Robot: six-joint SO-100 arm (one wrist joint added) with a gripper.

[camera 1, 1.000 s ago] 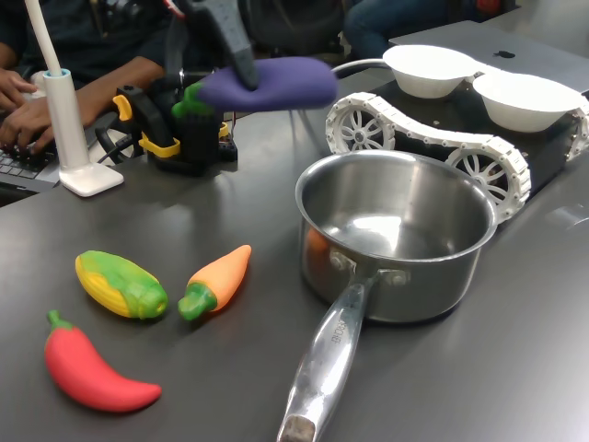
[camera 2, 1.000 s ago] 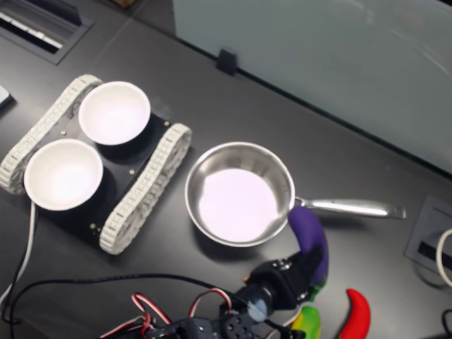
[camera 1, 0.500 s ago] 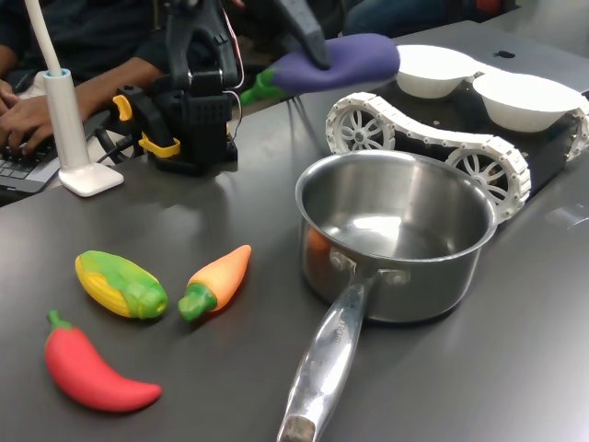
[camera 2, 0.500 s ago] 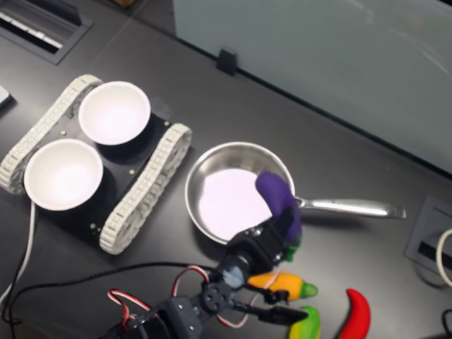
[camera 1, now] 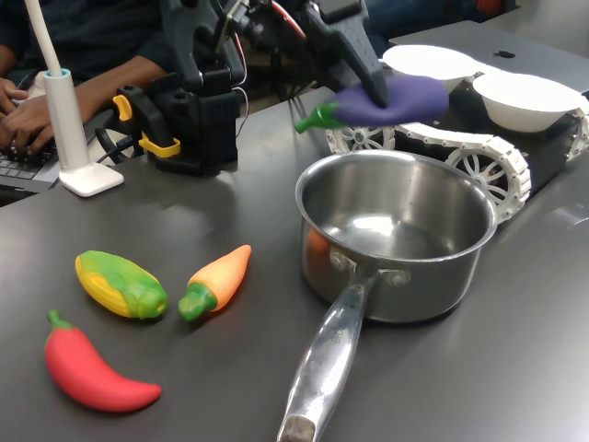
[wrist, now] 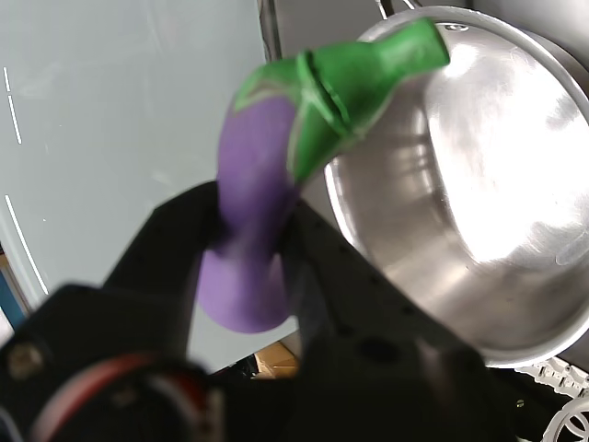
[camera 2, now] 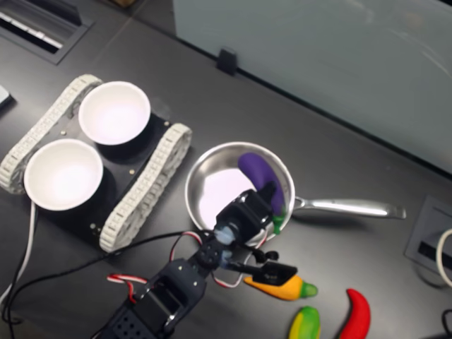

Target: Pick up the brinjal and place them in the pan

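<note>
My gripper (camera 1: 368,88) is shut on the purple brinjal (camera 1: 398,98), which lies level in the air with its green stem toward the first exterior view's left. It hangs above the far rim of the steel pan (camera 1: 414,285). In the second exterior view the brinjal (camera 2: 258,174) sits over the pan's (camera 2: 205,169) right half, and the gripper (camera 2: 265,199) is at its middle. The wrist view shows the brinjal (wrist: 258,184) pinched between dark fingers (wrist: 184,221), with the pan's (wrist: 479,184) bare inside beyond it.
The pan's long handle (camera 1: 327,368) points at the front edge. A toy corn (camera 1: 121,284), carrot (camera 1: 216,281) and red chili (camera 1: 92,373) lie at the first exterior view's left. A tracked vehicle (camera 1: 423,138) with two white bowls (camera 1: 525,97) stands behind the pan. A person's hands (camera 1: 28,120) are at a keyboard.
The arm has swung the brinjal toward the first exterior view's right and lowered it, from beside the pan to over its opening. The grip is unchanged.
</note>
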